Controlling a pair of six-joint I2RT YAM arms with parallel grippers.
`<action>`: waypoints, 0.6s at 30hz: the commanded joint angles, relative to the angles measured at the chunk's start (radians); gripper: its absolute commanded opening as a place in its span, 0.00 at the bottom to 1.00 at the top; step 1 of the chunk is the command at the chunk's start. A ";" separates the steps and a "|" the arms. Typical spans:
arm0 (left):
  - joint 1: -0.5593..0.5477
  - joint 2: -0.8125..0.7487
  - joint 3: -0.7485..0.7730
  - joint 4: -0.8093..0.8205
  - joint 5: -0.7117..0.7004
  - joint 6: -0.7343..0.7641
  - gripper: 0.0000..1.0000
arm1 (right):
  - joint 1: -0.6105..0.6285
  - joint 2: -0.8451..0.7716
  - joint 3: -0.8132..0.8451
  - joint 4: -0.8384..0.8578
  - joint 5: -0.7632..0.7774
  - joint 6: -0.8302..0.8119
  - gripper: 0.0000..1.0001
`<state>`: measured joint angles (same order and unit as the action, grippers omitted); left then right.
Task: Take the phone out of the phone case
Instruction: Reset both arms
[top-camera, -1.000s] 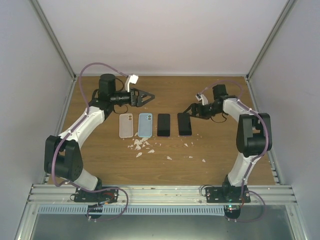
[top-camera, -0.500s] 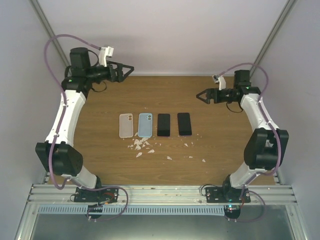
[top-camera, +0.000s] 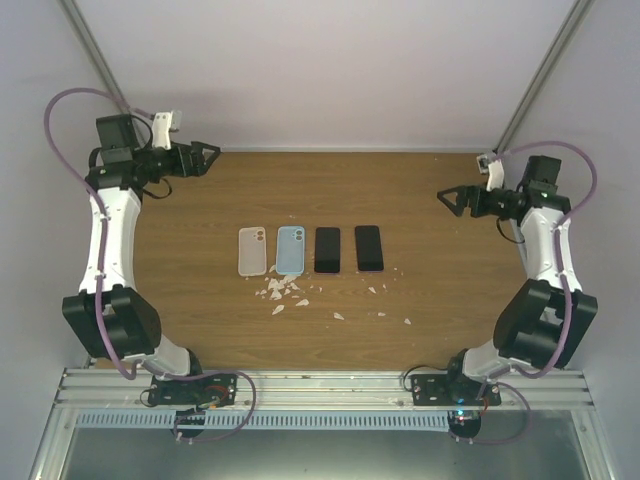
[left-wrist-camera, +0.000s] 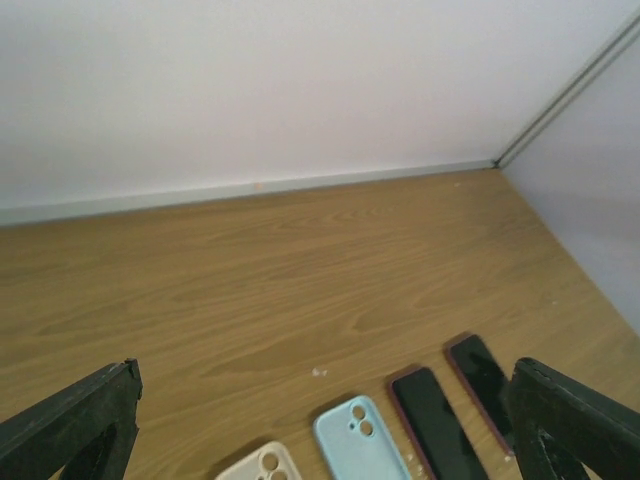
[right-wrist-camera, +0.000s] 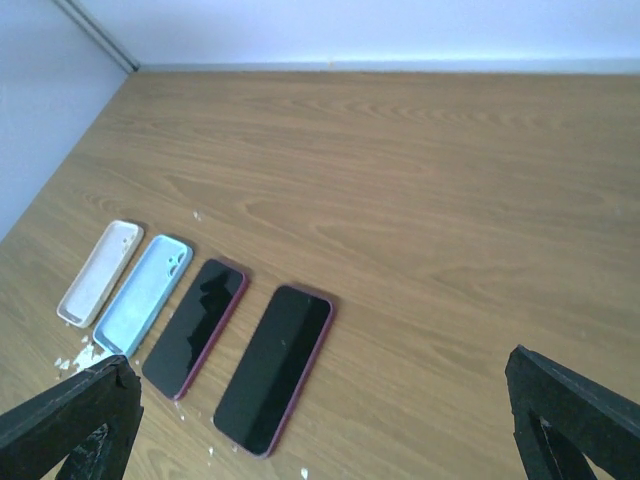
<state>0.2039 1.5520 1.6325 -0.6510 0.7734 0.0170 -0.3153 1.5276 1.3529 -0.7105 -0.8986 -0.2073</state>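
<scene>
Two black-screened phones in dark red cases lie face up side by side mid-table: one (top-camera: 327, 249) and one to its right (top-camera: 368, 247). They also show in the right wrist view (right-wrist-camera: 195, 326) (right-wrist-camera: 275, 366) and in the left wrist view (left-wrist-camera: 436, 424) (left-wrist-camera: 484, 377). My left gripper (top-camera: 205, 155) is open and empty, raised at the far left, well away from them. My right gripper (top-camera: 449, 199) is open and empty, raised at the far right. Each wrist view shows its own black fingertips (left-wrist-camera: 70, 425) (right-wrist-camera: 565, 410) wide apart.
An empty whitish case (top-camera: 252, 250) and an empty light blue case (top-camera: 290, 249) lie left of the phones. Small white scraps (top-camera: 282, 291) are scattered on the wood in front of the row. Pale walls close the table on three sides.
Both arms have lifted and swung outward from the row of phones, the left toward the far left corner, the right toward the right wall. Both grippers stayed open. The phones and cases have not moved.
</scene>
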 joint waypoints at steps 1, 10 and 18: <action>0.009 -0.089 -0.114 0.026 -0.104 0.081 0.99 | -0.034 -0.064 -0.112 0.038 -0.006 -0.092 0.99; 0.008 -0.172 -0.361 0.104 -0.179 0.092 0.99 | -0.042 -0.192 -0.311 0.129 0.042 -0.114 1.00; 0.008 -0.212 -0.431 0.146 -0.191 0.076 0.99 | -0.041 -0.215 -0.351 0.159 0.038 -0.087 1.00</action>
<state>0.2100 1.3884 1.2140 -0.5907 0.5999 0.0898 -0.3485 1.3346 1.0054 -0.6029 -0.8600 -0.2989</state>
